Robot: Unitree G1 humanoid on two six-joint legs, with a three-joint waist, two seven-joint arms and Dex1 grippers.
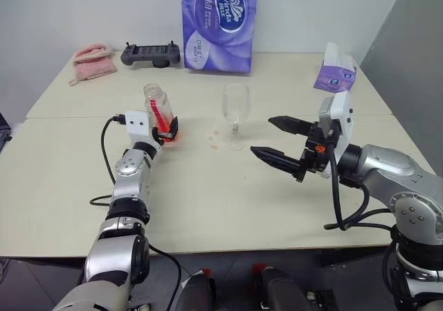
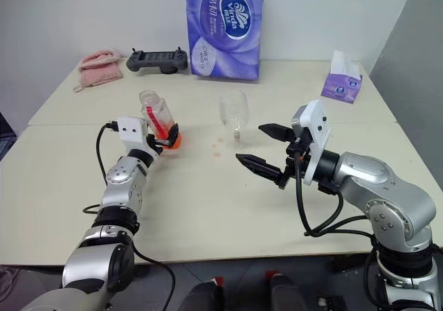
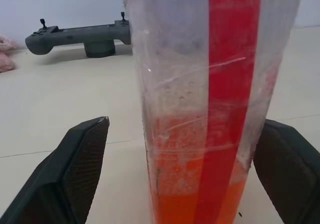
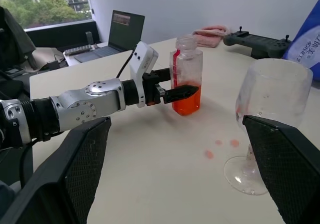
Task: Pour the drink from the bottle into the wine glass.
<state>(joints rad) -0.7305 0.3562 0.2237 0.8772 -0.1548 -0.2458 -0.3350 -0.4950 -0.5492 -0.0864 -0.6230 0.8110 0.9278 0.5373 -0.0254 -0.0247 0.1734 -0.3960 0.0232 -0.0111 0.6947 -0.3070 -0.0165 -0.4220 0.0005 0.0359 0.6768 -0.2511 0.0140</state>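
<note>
Bottle (image 1: pixel 158 110): small clear plastic, squarish body, red label strip down one side, neck open with no cap on it. Stands upright on the table (image 1: pixel 208 214), left of centre, well in from every edge.

Drink (image 4: pixel 186 99): translucent orange-red liquid filling the bottle's lower part.

Wine glass (image 1: pixel 234 113): clear, stemmed, tall tulip bowl on a round foot. Upright, bowl empty, near the table's centre, to the right of the bottle and apart from it.

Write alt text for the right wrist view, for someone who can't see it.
The left gripper straddles an uncapped bottle partly filled with orange-red drink, jaws open. An empty wine glass stands nearby, with drink spots on the table.
</note>
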